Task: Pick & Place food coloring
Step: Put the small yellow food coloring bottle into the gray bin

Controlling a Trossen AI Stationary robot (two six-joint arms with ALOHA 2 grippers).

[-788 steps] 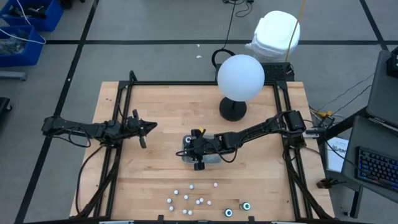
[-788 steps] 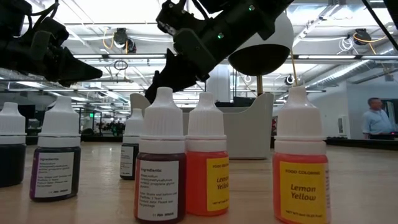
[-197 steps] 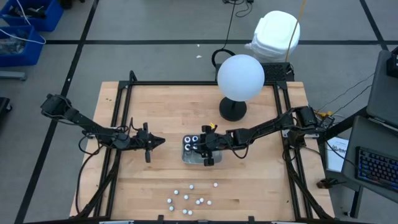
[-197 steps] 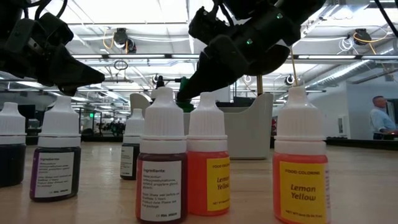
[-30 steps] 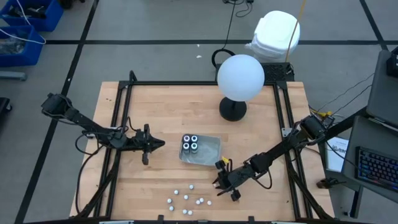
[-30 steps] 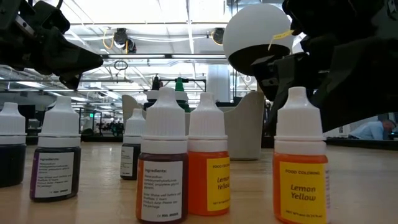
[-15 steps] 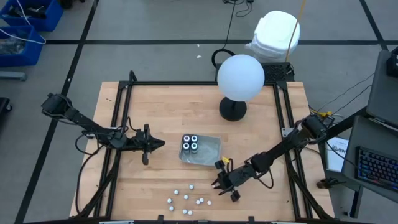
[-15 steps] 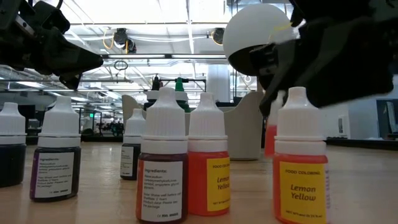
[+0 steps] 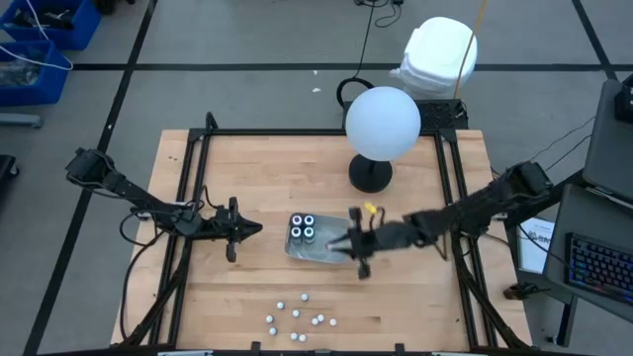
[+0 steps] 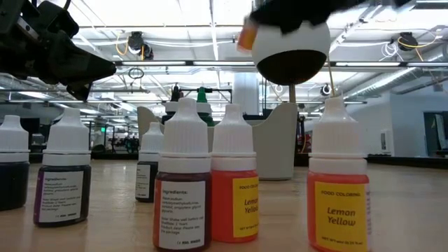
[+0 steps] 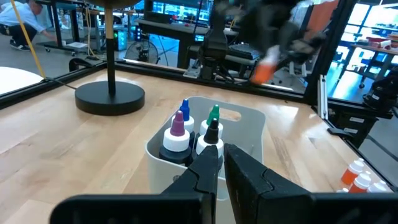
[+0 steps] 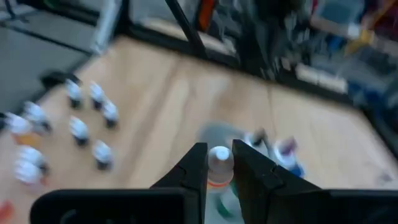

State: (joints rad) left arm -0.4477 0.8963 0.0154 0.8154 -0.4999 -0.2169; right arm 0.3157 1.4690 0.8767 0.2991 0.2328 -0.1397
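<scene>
White globe lamp (image 9: pixel 383 123) on black base (image 9: pixel 370 175); white bin (image 9: pixel 439 57) beyond wooden table (image 9: pixel 257 168).

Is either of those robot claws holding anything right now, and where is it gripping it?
The right gripper pinches an orange food coloring bottle near its white cap. The left gripper is shut and holds nothing.

We see even, bright light from ceiling strips (image 10: pixel 175 31) above the desk (image 9: pixel 257 168), faint shadows, and motion blur smearing the right wrist view and the moving arm (image 10: pixel 308 10).
</scene>
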